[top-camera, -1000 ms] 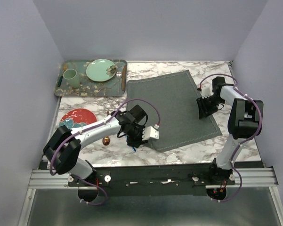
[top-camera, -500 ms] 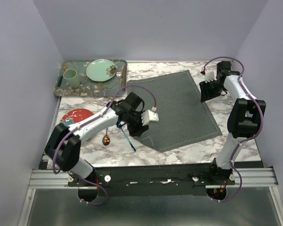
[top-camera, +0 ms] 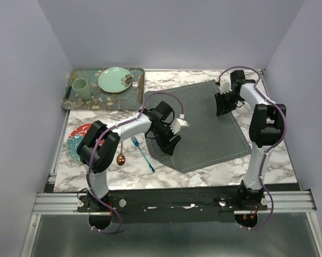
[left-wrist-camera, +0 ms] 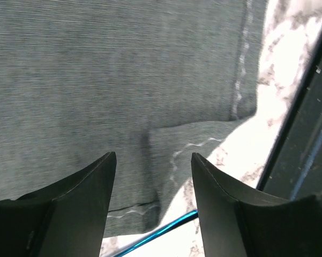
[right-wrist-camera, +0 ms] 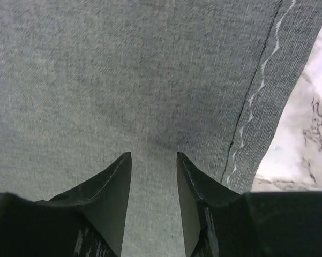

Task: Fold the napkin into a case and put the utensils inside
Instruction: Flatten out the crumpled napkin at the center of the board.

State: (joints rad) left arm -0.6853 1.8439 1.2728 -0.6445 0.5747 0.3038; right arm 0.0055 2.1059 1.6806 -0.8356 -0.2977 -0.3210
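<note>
The dark grey napkin (top-camera: pixel 203 120) lies spread flat on the marble table. My left gripper (top-camera: pixel 169 143) hovers open over its near-left corner, nothing between the fingers. In the left wrist view (left-wrist-camera: pixel 152 155) that corner of the napkin (left-wrist-camera: pixel 96 80) is slightly turned over, and the blue fork (left-wrist-camera: pixel 161 233) lies just past its edge. The fork (top-camera: pixel 143 154) and the copper spoon (top-camera: pixel 121 159) rest on the table left of the napkin. My right gripper (top-camera: pixel 223 105) is open above the napkin's far right part, with flat cloth (right-wrist-camera: pixel 123 69) under its jaws (right-wrist-camera: pixel 154 155).
A patterned green tray (top-camera: pixel 69 99) at the back left carries a green cup (top-camera: pixel 80 88) and a green plate (top-camera: pixel 115 79). A red plate (top-camera: pixel 75 142) sits at the left edge. The black front rail (left-wrist-camera: pixel 300 134) runs close to the napkin's near corner.
The left gripper has opened, leaving the fork on the table, and moved right onto the napkin's corner. The right gripper has travelled from the napkin's right edge to its far right part.
</note>
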